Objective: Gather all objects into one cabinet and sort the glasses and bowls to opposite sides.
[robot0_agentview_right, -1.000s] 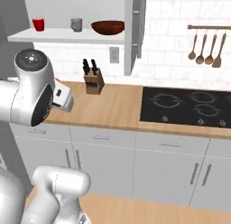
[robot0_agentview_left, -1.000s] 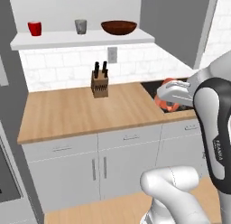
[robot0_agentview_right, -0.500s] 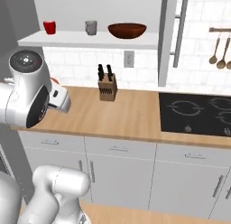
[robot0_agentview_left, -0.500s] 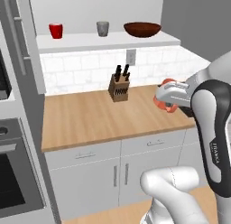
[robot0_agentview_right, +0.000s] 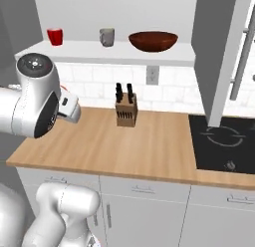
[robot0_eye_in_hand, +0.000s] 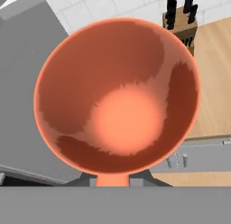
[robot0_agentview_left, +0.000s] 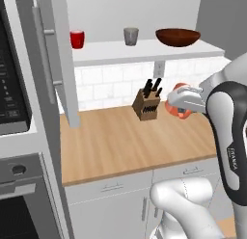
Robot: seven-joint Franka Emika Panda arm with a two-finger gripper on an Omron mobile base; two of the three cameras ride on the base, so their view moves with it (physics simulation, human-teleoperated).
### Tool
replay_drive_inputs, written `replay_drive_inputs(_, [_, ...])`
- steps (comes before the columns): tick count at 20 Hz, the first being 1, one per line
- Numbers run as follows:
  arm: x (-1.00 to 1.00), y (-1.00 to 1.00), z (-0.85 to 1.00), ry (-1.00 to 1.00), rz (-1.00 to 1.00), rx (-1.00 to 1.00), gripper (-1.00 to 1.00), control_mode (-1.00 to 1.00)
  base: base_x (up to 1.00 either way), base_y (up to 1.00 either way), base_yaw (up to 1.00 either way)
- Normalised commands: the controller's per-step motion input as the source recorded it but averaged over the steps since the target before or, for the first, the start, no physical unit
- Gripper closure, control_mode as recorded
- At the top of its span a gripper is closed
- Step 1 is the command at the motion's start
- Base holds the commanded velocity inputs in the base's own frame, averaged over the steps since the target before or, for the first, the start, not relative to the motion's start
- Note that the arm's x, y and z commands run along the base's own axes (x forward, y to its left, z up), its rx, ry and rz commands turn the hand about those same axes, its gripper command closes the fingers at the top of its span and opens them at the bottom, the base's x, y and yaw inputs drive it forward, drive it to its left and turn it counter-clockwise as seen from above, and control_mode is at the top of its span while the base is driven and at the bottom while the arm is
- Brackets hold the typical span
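Note:
My gripper is shut on the orange-red cup, held above the counter just right of the knife block. In the hand view the cup's open mouth faces the camera and hides the fingertips. On the white shelf of the open cabinet stand a red cup, a grey cup and the wide dark reddish-brown bowl. The right base view shows them as red cup, grey cup and bowl. The grey cabinet doors stand open on either side.
A knife block stands at the back of the wooden counter. A black cooktop lies to the right. The black microwave and an oven are on the left.
The base has driven left, so the whole scene has slid right in both base views. The gripper still holds the orange-red cup in the same pose.

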Motion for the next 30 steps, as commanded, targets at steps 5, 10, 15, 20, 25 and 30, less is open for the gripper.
replay_drive_inputs(5, [0.0,0.0,0.0,0.0,0.0,0.0,1.0,1.0,0.91,0.26,0.0])
replay_drive_inputs(10, [0.0,0.0,0.0,0.0,0.0,0.0,1.0,1.0,1.0,0.29,0.0])
replay_drive_inputs(15, [0.0,0.0,0.0,0.0,0.0,0.0,1.0,1.0,0.67,0.53,-0.01])
replay_drive_inputs(20, [0.0,0.0,0.0,0.0,0.0,0.0,1.0,1.0,0.0,0.0,0.0])
replay_drive_inputs(25, [0.0,0.0,0.0,0.0,0.0,0.0,1.0,1.0,0.0,0.0,0.0])
replay_drive_inputs(30, [-0.35,-0.01,0.0,-0.01,0.0,-0.03,1.0,-1.0,-0.04,-0.01,0.0])
